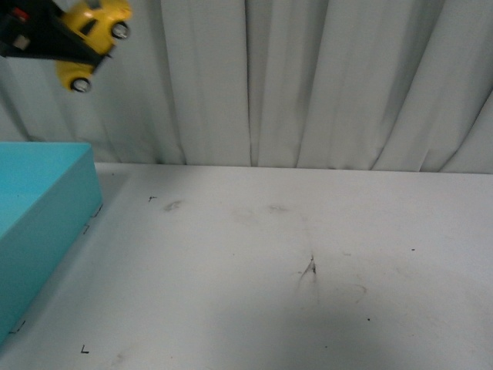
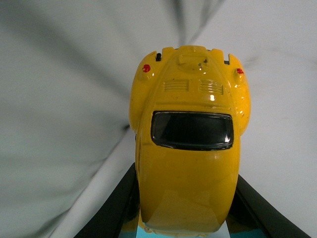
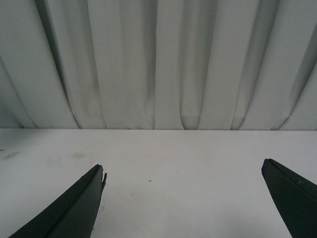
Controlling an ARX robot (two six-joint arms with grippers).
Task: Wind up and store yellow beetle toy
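Observation:
The yellow beetle toy [image 1: 94, 32] hangs high in the air at the top left of the front view, tilted on its side with two wheels showing. My left gripper [image 1: 73, 42] is shut on it, its black fingers clamping the car's flanks. In the left wrist view the yellow beetle toy [image 2: 190, 144] fills the middle, dark rear window and red tail lights facing the camera, a black finger [image 2: 111, 208] on each side. My right gripper [image 3: 183, 171] is open over the bare white table [image 3: 173, 163], holding nothing; it does not show in the front view.
A turquoise box [image 1: 38, 223] stands at the table's left edge, below the held car. A white pleated curtain [image 1: 308, 77] closes off the back. The white tabletop [image 1: 308, 270] has faint scuffs and small black corner marks.

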